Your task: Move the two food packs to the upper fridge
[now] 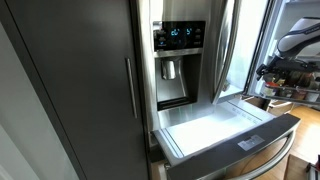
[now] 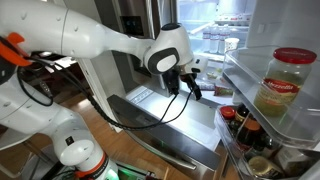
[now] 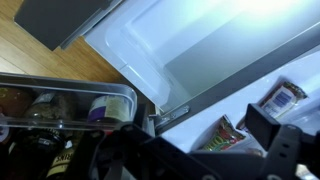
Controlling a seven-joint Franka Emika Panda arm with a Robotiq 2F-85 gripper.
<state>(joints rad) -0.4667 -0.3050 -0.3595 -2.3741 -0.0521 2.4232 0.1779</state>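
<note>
In the wrist view two small food packs lie on a white surface below me. One is darker with a red and green print (image 3: 224, 134); the other is paler (image 3: 281, 97), further right. My gripper (image 3: 200, 126) hangs open above them, its dark fingers on either side of the darker pack and not closed on it. In an exterior view the gripper (image 2: 189, 86) is in front of the upper fridge (image 2: 215, 30), whose door stands open on a bright white interior. The steel front with the dispenser panel (image 1: 180, 60) shows in an exterior view. The white surface belongs to the upper fridge compartment.
The low drawer (image 1: 215, 128) is pulled out, with a white floor (image 3: 200, 45). The open door's bins hold a big jar (image 2: 285, 82) and several bottles (image 3: 60, 108), close to my arm. A dark cabinet (image 1: 70, 90) stands beside the fridge.
</note>
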